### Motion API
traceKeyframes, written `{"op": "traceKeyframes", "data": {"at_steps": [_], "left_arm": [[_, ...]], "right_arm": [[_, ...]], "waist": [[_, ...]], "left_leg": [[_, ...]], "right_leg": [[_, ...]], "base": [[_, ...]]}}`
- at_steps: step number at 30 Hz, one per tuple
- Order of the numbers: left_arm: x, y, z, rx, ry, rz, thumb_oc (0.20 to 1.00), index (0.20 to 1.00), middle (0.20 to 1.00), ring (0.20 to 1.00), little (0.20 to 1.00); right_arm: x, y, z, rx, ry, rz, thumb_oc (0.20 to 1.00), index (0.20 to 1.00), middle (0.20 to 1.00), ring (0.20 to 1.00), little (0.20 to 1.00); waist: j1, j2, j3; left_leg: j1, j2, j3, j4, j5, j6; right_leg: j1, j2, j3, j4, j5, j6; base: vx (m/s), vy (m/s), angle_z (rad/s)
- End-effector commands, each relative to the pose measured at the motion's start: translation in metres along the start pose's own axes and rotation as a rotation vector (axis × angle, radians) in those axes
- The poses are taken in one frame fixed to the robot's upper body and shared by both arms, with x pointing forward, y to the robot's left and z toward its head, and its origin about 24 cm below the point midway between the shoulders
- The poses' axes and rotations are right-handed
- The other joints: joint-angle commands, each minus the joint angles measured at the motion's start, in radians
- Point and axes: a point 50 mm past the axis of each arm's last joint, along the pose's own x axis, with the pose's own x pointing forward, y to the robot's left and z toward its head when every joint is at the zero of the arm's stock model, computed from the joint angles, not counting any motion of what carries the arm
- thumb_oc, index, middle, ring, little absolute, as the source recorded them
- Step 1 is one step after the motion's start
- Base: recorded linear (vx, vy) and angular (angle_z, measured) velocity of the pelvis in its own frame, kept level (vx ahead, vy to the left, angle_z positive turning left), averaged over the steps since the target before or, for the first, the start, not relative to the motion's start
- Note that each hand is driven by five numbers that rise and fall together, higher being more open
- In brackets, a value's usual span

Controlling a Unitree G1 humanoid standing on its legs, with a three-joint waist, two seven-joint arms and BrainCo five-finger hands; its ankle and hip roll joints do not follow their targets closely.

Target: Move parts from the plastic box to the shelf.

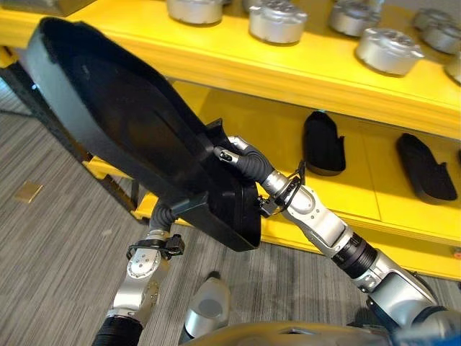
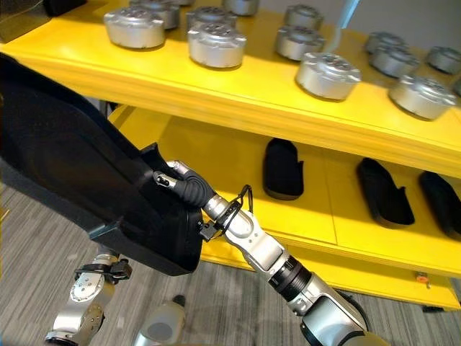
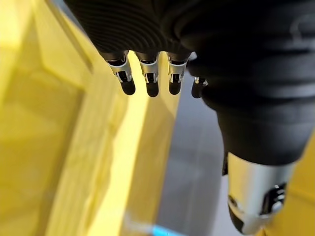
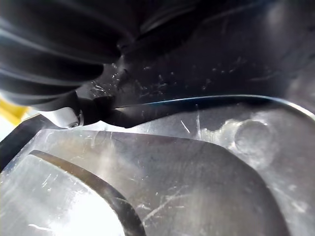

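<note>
A long black moulded part [image 1: 122,122] is held up slantwise in front of the yellow shelf [image 1: 288,72], its wide end high at the left. My right hand [image 1: 241,158] grips its right edge, a finger curled over the rim. In the right wrist view the part's scratched surface [image 4: 197,187] lies right against the hand. My left hand [image 1: 164,216] comes up under the part's lower end and is mostly hidden there. In the left wrist view its fingers [image 3: 147,81] hang relaxed with nothing between them, the yellow shelf past them.
Silver round parts [image 1: 277,21] stand in rows on the upper board. Three smaller black parts [image 1: 322,143] [image 1: 425,167] lie on the lower board [image 1: 374,209], with bare board left of them. A small tan square [image 1: 29,191] lies on the grey floor.
</note>
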Motion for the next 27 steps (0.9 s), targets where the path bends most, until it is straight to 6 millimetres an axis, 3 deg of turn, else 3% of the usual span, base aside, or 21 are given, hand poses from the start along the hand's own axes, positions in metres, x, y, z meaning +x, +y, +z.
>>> {"op": "traceKeyframes", "data": {"at_steps": [1, 6, 12, 13, 16, 17, 22, 27], "left_arm": [[0.003, 0.002, 0.024, 0.036, -0.125, -0.019, 1.000, 1.000, 1.000, 1.000, 1.000], [0.001, 0.004, 0.013, 0.045, -0.078, -0.012, 1.000, 1.000, 1.000, 1.000, 1.000], [-0.001, 0.011, 0.009, 0.049, -0.057, 0.008, 1.000, 1.000, 1.000, 1.000, 1.000], [0.001, 0.024, -0.007, 0.081, 0.005, 0.046, 1.000, 1.000, 1.000, 1.000, 1.000], [0.005, 0.031, -0.022, 0.104, 0.079, 0.083, 1.000, 1.000, 1.000, 1.000, 1.000], [0.007, 0.020, -0.001, 0.073, -0.023, 0.044, 1.000, 1.000, 1.000, 1.000, 1.000], [0.002, 0.009, 0.024, 0.037, -0.124, -0.025, 1.000, 1.000, 1.000, 1.000, 1.000], [0.000, -0.001, 0.037, 0.032, -0.170, -0.081, 1.000, 1.000, 1.000, 1.000, 1.000]], "right_arm": [[0.010, -0.008, 0.018, -0.063, -0.090, 0.007, 0.200, 0.200, 0.200, 0.200, 0.200], [0.009, -0.018, 0.009, -0.109, -0.038, -0.018, 0.200, 0.200, 0.200, 0.200, 0.200], [-0.010, -0.041, -0.001, -0.207, 0.045, -0.070, 0.200, 0.200, 0.200, 0.200, 0.200], [-0.023, -0.056, -0.005, -0.262, 0.084, -0.116, 0.200, 0.200, 0.200, 0.200, 0.200], [-0.033, -0.065, -0.018, -0.264, 0.143, -0.173, 0.200, 0.200, 0.200, 0.200, 0.200], [-0.037, -0.070, -0.025, -0.281, 0.180, -0.208, 0.200, 0.200, 0.200, 0.200, 0.200], [-0.043, -0.089, -0.033, -0.317, 0.245, -0.295, 0.200, 0.200, 0.200, 0.200, 0.200], [-0.049, -0.116, -0.027, -0.411, 0.276, -0.387, 0.200, 0.200, 0.200, 0.200, 0.200]], "waist": [[0.006, 0.006, -0.032], [0.029, 0.007, -0.011], [0.035, 0.009, 0.014], [0.035, 0.008, 0.020], [0.019, 0.007, 0.025], [0.022, 0.015, 0.033], [0.021, 0.035, 0.060], [0.020, 0.050, 0.090]], "left_leg": [[0.077, 0.037, 0.038, -0.061, -0.038, 0.012], [0.060, 0.034, 0.018, -0.061, -0.032, 0.012], [0.049, 0.033, 0.009, -0.068, -0.022, 0.010], [0.048, 0.036, 0.009, -0.063, -0.025, 0.007], [0.041, 0.038, 0.016, -0.061, -0.022, 0.005], [0.036, 0.038, 0.013, -0.059, -0.023, 0.006], [0.017, 0.038, 0.011, -0.045, -0.021, 0.007], [-0.004, 0.038, 0.007, -0.035, -0.019, 0.009]], "right_leg": [[-0.078, -0.028, 0.032, 0.067, 0.112, 0.016], [-0.080, -0.027, 0.009, 0.075, 0.106, 0.015], [-0.081, -0.025, -0.006, 0.072, 0.103, 0.015], [-0.080, -0.023, -0.006, 0.075, 0.098, 0.013], [-0.088, -0.023, -0.002, 0.078, 0.096, 0.011], [-0.092, -0.023, -0.004, 0.081, 0.090, 0.009], [-0.105, -0.027, -0.008, 0.097, 0.086, 0.006], [-0.124, -0.030, -0.006, 0.106, 0.082, 0.005]], "base": [[-0.01, -0.020, 0.27], [-0.01, -0.019, 0.09], [-0.01, -0.011, 0.09], [0.00, -0.005, 0.04], [-0.01, 0.002, 0.00], [0.00, 0.000, 0.00], [-0.03, 0.007, 0.00], [-0.02, 0.005, 0.03]]}}
